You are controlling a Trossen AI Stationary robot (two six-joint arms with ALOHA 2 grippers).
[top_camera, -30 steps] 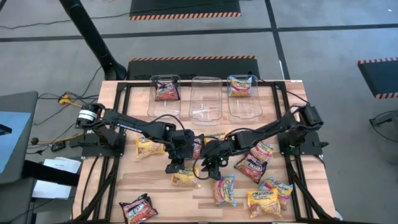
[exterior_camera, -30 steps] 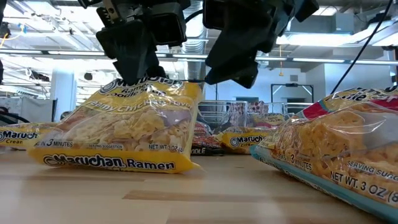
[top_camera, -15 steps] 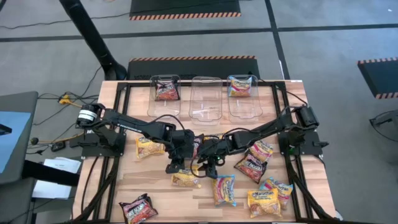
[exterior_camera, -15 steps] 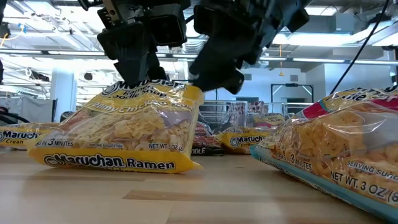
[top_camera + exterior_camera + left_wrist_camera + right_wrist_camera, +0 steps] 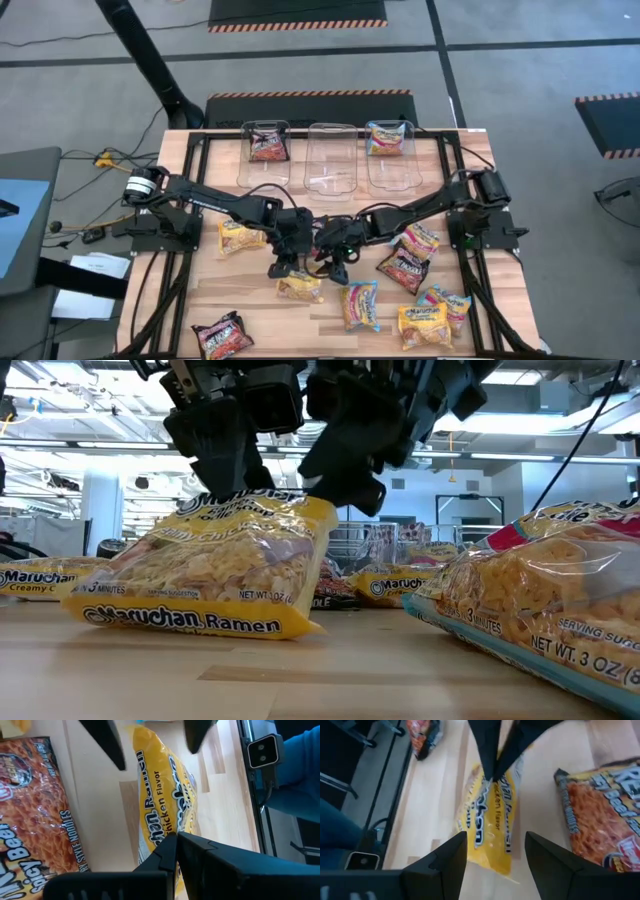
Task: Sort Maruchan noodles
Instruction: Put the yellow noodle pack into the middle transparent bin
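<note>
Moving toward the picture's left since the earlier frames, the right claw (image 5: 333, 268) is now hanging just beside the left claw (image 5: 281, 267), and its fingers (image 5: 451, 857) are standing wider apart than before, empty. The left claw is closed on one end of a yellow chicken ramen packet (image 5: 205, 574), pinching the crinkled edge, as the left wrist view shows (image 5: 172, 851). This packet is lying at the lower middle of the high view (image 5: 299, 288), one end lifted a little off the bench (image 5: 250, 310).

In my judgement the step in hand is a pass or a shared grip on this yellow packet, which probably belongs in the middle clear tub (image 5: 331, 160), now without packets. The next move is calling for the right claw to come down over the free end and close there, without pushing the packet away.

Other packets are lying scattered at the lower right of the high view. In the low view the arms are cut off at the top, and the claw tips are partly hidden behind the packet, so contact by the right claw is hard to judge.
</note>
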